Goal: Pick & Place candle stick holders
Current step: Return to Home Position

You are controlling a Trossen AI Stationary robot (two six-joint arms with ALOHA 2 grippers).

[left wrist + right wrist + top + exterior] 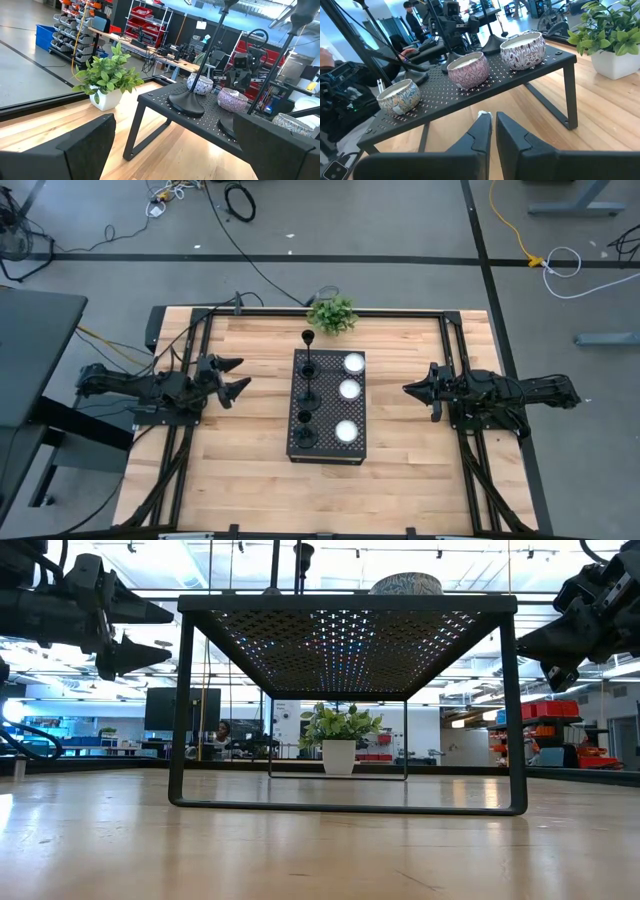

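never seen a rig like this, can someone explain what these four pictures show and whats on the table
Two robot arms work at a wooden table. Picture one looks straight down, picture three level across the tabletop, pictures two and four from a camera on each wrist. In the middle stands a black perforated shelf carrying thin black candle stick holders and three tinned candles; a potted plant stands behind it. The left gripper is open, the right gripper shut; both hover empty beside the shelf.

the shelf [327, 448] fills the table's [240, 470] middle, its top crowded with candle holders [309, 369] and candles [349, 390]; a plant [332, 314] blocks the back edge. bare wood lies open either side and in front.
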